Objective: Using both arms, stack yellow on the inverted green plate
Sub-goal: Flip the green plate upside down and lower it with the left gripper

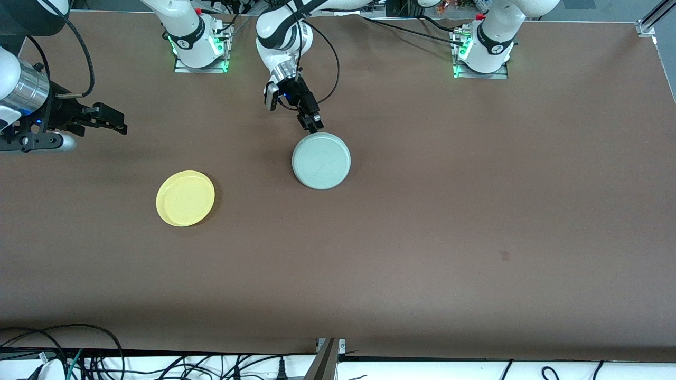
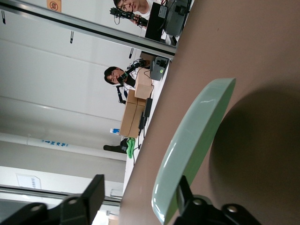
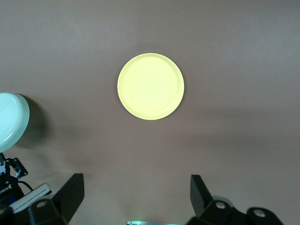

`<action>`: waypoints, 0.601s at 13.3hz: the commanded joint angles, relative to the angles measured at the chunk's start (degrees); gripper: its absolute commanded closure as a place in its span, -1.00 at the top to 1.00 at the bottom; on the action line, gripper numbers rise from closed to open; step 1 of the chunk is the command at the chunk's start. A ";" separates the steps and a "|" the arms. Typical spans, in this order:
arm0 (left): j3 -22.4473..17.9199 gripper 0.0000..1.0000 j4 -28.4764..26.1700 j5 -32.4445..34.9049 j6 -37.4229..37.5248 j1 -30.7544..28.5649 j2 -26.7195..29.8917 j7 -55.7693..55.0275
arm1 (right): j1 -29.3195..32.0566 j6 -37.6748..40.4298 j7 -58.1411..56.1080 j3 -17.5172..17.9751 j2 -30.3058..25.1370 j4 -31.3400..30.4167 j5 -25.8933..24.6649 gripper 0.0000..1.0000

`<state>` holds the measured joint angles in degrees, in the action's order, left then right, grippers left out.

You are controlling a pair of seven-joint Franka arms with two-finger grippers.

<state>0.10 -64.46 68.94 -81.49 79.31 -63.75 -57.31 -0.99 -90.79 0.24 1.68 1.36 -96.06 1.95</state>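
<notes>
The yellow plate lies flat and right way up on the brown table, toward the right arm's end; it also shows in the right wrist view. The green plate sits near the table's middle, bottom side up and tilted. In the left wrist view its rim stands between the fingers. My left gripper is open at that rim, one finger against the plate's underside. My right gripper is open and empty, high over the table.
The two arm bases stand along the table's edge farthest from the front camera. Cables hang below the nearest edge. A metal frame post stands at the corner by the left arm's base.
</notes>
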 commanded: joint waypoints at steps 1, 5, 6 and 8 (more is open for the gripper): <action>1.91 1.00 0.65 -1.87 -3.66 -0.82 0.47 -7.78 | 0.02 0.62 0.73 -0.10 -0.04 0.26 0.25 1.00; 1.92 1.00 0.48 -4.43 -14.90 -3.72 1.26 -18.35 | 0.02 0.62 0.73 -0.10 -0.04 0.26 0.25 1.00; 2.00 1.00 0.48 -4.69 -17.79 -5.29 1.79 -19.14 | 0.02 0.62 0.73 -0.10 -0.04 0.26 0.25 1.00; 2.01 1.00 0.48 -7.40 -24.12 -8.11 3.28 -19.24 | 0.02 0.62 0.73 -0.10 -0.04 0.26 0.25 1.00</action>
<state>1.21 -63.78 64.64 -100.94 74.39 -62.93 -76.06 -0.99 -90.78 0.24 1.67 1.39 -96.06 1.95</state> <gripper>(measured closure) 0.000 0.000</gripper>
